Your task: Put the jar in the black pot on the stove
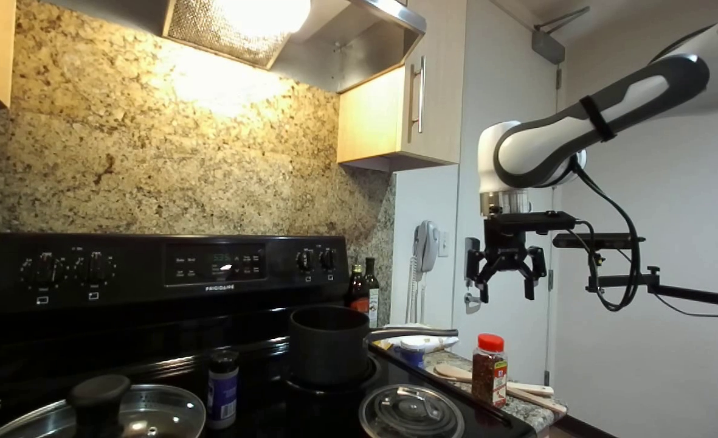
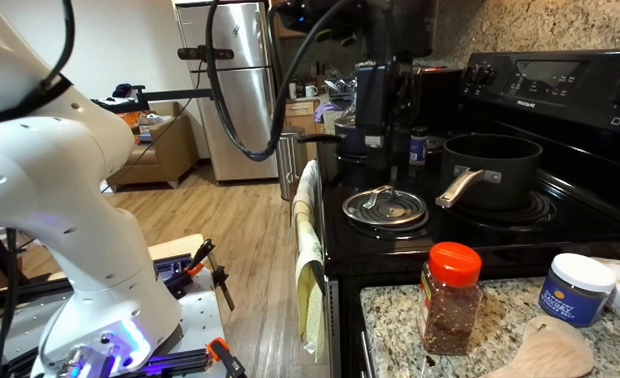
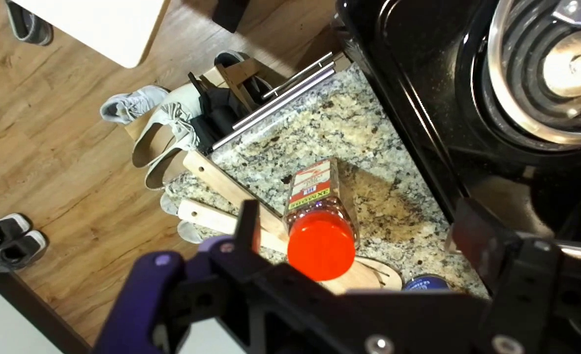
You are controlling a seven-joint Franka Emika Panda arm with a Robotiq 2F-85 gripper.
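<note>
The jar (image 1: 490, 371), clear with a red cap and reddish contents, stands upright on the granite counter beside the stove. It shows in an exterior view (image 2: 450, 310) and in the wrist view (image 3: 321, 246). My gripper (image 1: 507, 292) hangs pointing down above the jar, apart from it. In the wrist view my gripper (image 3: 360, 231) is open, with nothing between its fingers, and the jar's cap appears between them, nearer the left finger. The black pot (image 1: 328, 347) sits uncovered on a back burner of the stove (image 1: 140, 261); it also shows in an exterior view (image 2: 491, 173). Its inside bottom is hidden.
The pot's handle (image 1: 416, 333) points toward the counter. A steel lid (image 2: 386, 206) lies on the front burner. Wooden utensils (image 3: 231, 187) and a blue jar with a white lid (image 2: 577, 289) lie near the jar. A cabinet (image 1: 398, 115) hangs above. A dark-capped bottle (image 1: 222, 389) stands on the stove.
</note>
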